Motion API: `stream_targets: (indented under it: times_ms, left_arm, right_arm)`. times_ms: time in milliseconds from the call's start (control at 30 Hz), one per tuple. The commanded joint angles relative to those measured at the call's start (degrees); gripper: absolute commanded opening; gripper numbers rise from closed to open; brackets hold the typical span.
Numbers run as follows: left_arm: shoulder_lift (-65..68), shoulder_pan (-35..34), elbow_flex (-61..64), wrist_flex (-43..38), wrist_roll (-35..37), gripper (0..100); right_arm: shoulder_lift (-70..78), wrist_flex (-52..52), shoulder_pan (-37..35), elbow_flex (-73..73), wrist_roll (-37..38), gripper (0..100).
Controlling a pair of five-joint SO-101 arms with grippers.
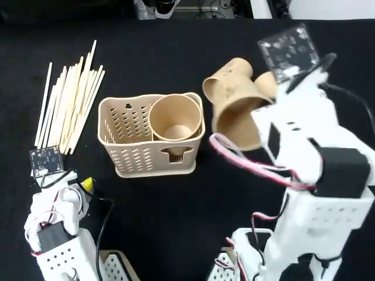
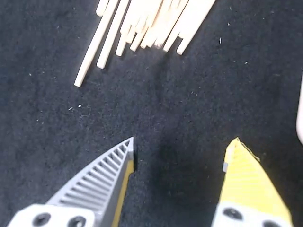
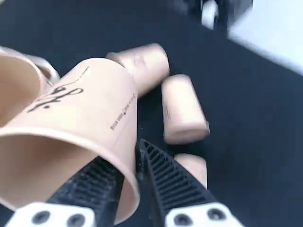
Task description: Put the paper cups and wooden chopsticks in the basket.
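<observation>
One black table (image 1: 164, 52) w/ basket (image 1: 140, 155), cups (image 1: 237, 96), chopsticks (image 1: 67, 102)

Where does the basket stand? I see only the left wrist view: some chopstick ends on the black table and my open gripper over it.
Observer: The basket stands upright beside the chopsticks, on their side toward the right arm.
Operator: Is something already inside it?
Observer: Yes, one paper cup stands upright in the compartment farther from the chopsticks.
Operator: And the other arm, does it hold anything?
Observer: The right gripper is shut on the rim of a second cup, with one finger inside and one outside.
</observation>
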Motion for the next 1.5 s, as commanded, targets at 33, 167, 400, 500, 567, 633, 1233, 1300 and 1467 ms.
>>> stream_targets:
  times_ms: [33, 167, 400, 500, 567, 633, 1233, 1300, 1467]
  left_arm:
    - [-0.5, 0.6, -0.1, -0.8, -0.4, 30]
    - [-0.5, 0.4, -0.1, -0.8, -0.4, 30]
    - [-0.5, 0.4, -0.1, -0.8, -0.4, 30]
    - [-0.5, 0.4, -0.1, -0.8, -0.4, 30]
    - [-0.5, 0.4, -0.1, -0.8, -0.4, 30]
    - [-0.5, 0.4, -0.1, -0.8, -0.4, 30]
    - [-0.5, 0.7, -0.1, -0.8, -0.4, 30]
    - [-0.5, 0.7, -0.1, -0.8, -0.4, 30]
    - [-0.5, 0.7, -0.1, -0.8, -0.4, 30]
  right_arm:
    - [0.2, 1.9, -13.0, -9.4, -1.1, 1.1]
    - [0.2, 1.9, -19.5, -6.5, -3.9, 1.1]
    - [0.2, 1.3, -19.6, 3.8, -4.7, 1.1]
    - [0.5, 1.0, -19.6, 5.1, -4.5, 1.1]
    - [1.9, 1.1, -19.6, 4.7, -4.5, 1.1]
    - [4.1, 1.1, -19.6, 4.7, -4.5, 1.1]
    - [13.8, -2.0, -21.5, -7.2, -4.7, 33.5]
    - [14.5, -4.2, -23.8, -7.1, -4.7, 33.6]
    - [22.0, -8.3, -31.7, -7.6, -4.7, 33.6]
